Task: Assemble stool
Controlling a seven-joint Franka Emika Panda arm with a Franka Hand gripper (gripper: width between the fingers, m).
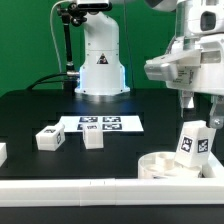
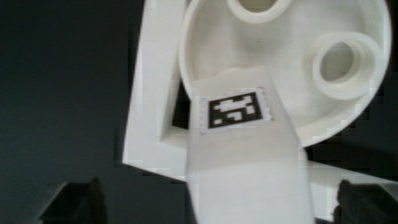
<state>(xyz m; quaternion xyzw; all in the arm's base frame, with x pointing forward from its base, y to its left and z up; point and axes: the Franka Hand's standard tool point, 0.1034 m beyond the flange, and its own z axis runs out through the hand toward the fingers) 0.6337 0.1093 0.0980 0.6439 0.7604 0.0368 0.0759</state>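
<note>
The stool's round white seat lies at the exterior view's front right, against the front rail. One white tagged leg stands on it, slightly tilted. My gripper hangs just above this leg's top. In the wrist view the leg runs between my fingertips, with dark gaps on both sides, so the jaws stand open around it. The seat with its round holes lies beyond the leg. Two more legs lie on the black table at the exterior view's left.
The marker board lies flat mid-table in front of the robot base. A long white rail runs along the front edge. Another white part shows at the exterior view's far left edge.
</note>
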